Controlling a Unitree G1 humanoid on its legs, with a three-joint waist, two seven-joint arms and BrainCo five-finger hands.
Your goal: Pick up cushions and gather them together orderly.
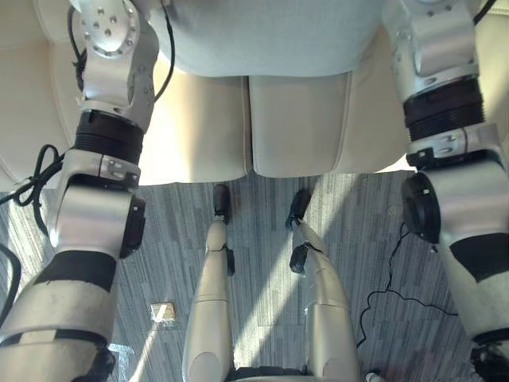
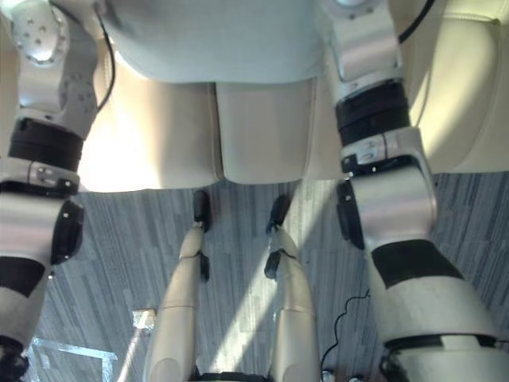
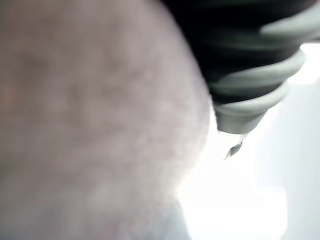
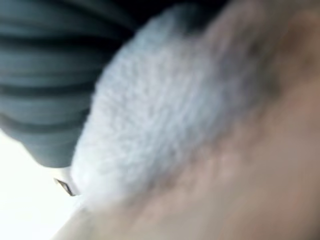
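A pale grey-blue cushion (image 1: 270,36) hangs at the top of the eye views, between my two raised arms and above the sofa seat. Its soft, fuzzy fabric (image 3: 90,125) lies right against my left hand (image 3: 250,60), of which the dark ribbed cover shows. The same cushion (image 4: 165,110) presses close to the ribbed cover of my right hand (image 4: 45,75). Both arms reach up on either side of the cushion.
A cream leather sofa (image 1: 298,127) with two seat pads stands directly in front, its front edge meeting grey carpet (image 1: 374,231). A small square metal plate (image 1: 163,312) lies in the floor at the lower left.
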